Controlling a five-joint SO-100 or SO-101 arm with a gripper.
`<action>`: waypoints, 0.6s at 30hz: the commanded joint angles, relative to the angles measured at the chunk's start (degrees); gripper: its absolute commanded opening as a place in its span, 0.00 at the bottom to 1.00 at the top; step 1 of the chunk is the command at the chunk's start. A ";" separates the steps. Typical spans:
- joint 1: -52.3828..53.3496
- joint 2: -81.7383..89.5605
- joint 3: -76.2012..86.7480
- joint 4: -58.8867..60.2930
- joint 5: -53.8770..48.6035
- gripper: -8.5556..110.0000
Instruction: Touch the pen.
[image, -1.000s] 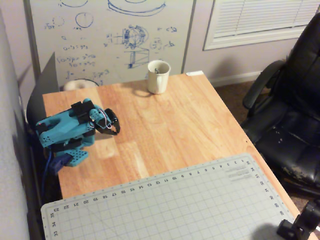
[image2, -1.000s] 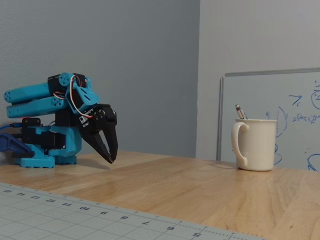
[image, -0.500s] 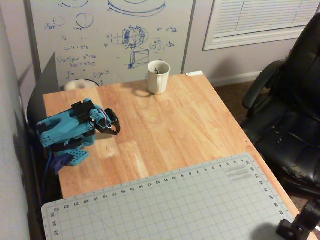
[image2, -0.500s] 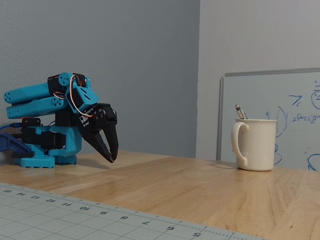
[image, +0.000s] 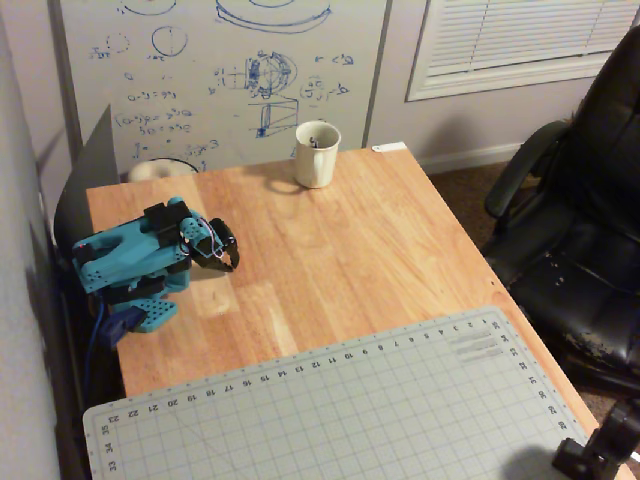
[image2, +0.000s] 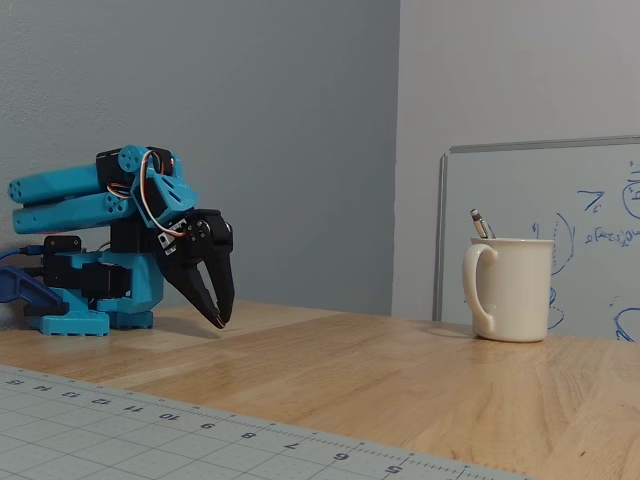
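On the smooth wooden table (image: 330, 250), with one gridded cutting mat (image: 340, 410) at its near end, the folded blue arm's black gripper (image2: 222, 318) has narrowed its tapered fingers to nearly closed, holding nothing, well apart from one glossy cream mug (image2: 510, 288) holding one thin dark pen (image2: 481, 224).

A light wooden table (image: 330, 240) stands against pale grey walls (image2: 250, 120). A whiteboard (image: 215, 75) covered in blue drawings leans at the far side. A window with white blinds (image: 520, 35) sits far right, above brown carpet. A black office chair (image: 585, 220) stands right of the table.
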 joint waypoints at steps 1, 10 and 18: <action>-2.99 -6.33 -9.14 -1.49 0.26 0.08; -8.35 -27.95 -29.00 -1.93 0.44 0.08; -11.87 -52.73 -53.44 -1.93 0.53 0.08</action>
